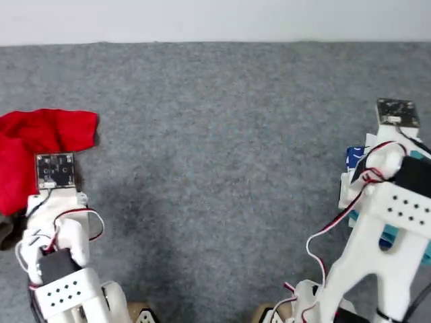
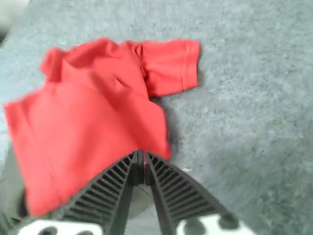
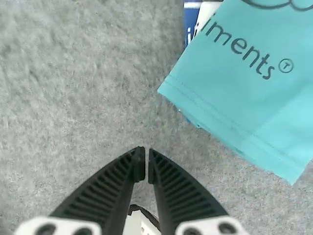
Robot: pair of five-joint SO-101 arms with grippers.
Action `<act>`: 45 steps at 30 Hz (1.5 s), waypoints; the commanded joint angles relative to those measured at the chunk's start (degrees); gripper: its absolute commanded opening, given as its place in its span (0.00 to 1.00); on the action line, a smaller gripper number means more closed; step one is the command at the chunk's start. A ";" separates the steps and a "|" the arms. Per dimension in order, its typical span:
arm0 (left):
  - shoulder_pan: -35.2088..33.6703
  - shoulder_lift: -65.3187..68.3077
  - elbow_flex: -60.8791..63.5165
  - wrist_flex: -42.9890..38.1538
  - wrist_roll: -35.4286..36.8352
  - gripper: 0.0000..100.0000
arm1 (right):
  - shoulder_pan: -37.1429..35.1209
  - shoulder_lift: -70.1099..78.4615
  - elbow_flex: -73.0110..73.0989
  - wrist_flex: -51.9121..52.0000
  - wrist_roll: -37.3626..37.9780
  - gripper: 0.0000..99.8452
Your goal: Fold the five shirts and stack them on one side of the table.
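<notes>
A red shirt [image 2: 93,117] lies loosely bunched at the table's left edge [image 1: 40,138], one short sleeve [image 2: 171,66] spread out. My left gripper [image 2: 143,157] is shut just above the shirt's near edge, with no cloth visibly between its fingers. At the right edge lies a stack of shirts with a teal printed shirt [image 3: 249,83] on top and blue [image 3: 190,22] and white cloth [image 1: 345,185] showing beneath it. My right gripper [image 3: 145,154] is shut over bare table beside the teal shirt's corner, holding nothing. The right arm [image 1: 387,208] covers most of that stack in the high view.
The table is covered in grey carpet-like fabric [image 1: 222,155], open across the middle between the arms. A dark greyish cloth [image 2: 9,181] peeks from under the red shirt at the left edge [image 1: 7,232]. A pale wall runs along the far edge.
</notes>
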 commanded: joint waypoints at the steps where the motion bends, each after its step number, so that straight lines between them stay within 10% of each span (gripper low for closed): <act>1: 0.26 6.95 -9.98 4.31 -2.81 0.02 | -0.84 -3.65 0.44 2.33 -0.53 0.01; 21: 5.27 77.80 -72.57 16.97 -3.96 0.20 | -0.57 -34.59 23.21 1.98 -0.53 0.01; 40: 6.51 138.55 -144.66 43.43 -7.21 0.18 | -0.48 -36.18 23.21 1.98 -0.53 0.01; 45: 6.77 148.04 -157.32 47.03 -9.58 0.04 | -0.48 -36.18 23.21 2.07 -0.53 0.01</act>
